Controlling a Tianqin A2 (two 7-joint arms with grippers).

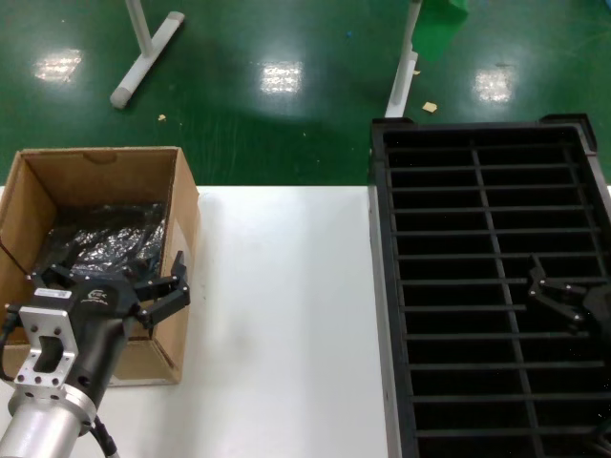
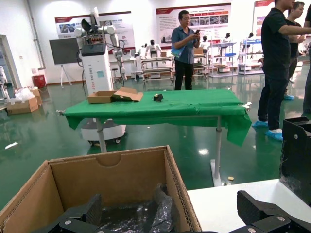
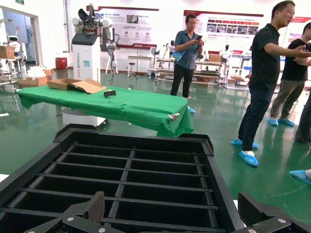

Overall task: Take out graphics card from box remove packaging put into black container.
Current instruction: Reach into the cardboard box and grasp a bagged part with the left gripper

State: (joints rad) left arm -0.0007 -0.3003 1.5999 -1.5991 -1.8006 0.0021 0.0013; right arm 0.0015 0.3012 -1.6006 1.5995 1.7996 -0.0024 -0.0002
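The brown box [image 1: 187, 212] stands open at the table's left. The crinkly grey packaging [image 1: 110, 239] lies on its bottom. The graphics card itself is hidden. My left gripper [image 1: 113, 274] hangs open over the box's near right part, one finger inside and one outside the right wall. In the left wrist view the left gripper [image 2: 170, 209] straddles that box wall [image 2: 181, 194], with the packaging [image 2: 146, 213] below it. The black container [image 1: 477, 229] fills the right side. My right gripper [image 1: 557, 296] hovers open and holding nothing over its right column, as the right wrist view shows: right gripper [image 3: 172, 208], container [image 3: 131, 162].
The white table [image 1: 286, 315] lies between box and container. Beyond its far edge is green floor with white stand legs [image 1: 143, 52]. In the wrist views a green-draped table [image 2: 160, 107], another robot [image 2: 97, 68] and standing people [image 3: 265, 73] are farther off.
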